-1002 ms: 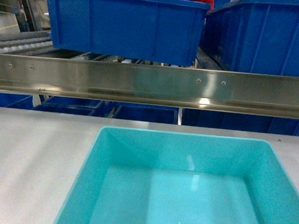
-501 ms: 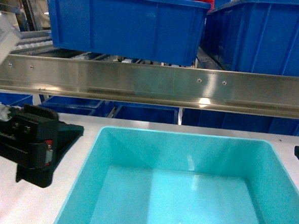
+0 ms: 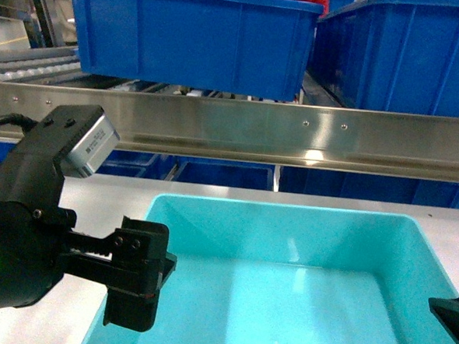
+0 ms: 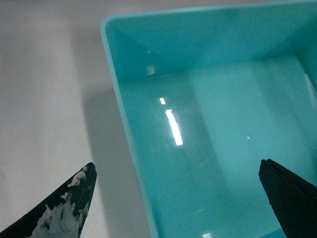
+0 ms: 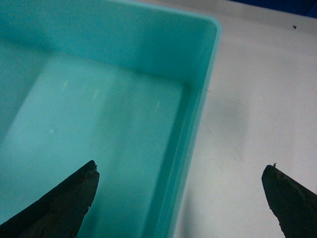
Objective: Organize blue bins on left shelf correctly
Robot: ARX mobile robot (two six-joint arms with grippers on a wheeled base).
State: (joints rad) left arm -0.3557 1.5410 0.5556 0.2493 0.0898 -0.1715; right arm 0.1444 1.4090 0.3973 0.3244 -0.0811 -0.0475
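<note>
blue bin (image 3: 284, 300): front cut off | left hand (image 4: 176, 203), right hand (image 5: 181, 198): spread wide, seemingly straddling side walls

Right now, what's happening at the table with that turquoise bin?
Both arms are at the turquoise bin, which sits empty on the grey table below the steel rack rail. The left gripper is open, straddling the bin's left wall, and the right gripper is open, straddling the right wall. Neither has closed on the rim yet; the bin hasn't been lifted. Royal-blue crates sit on the rack above.
</note>
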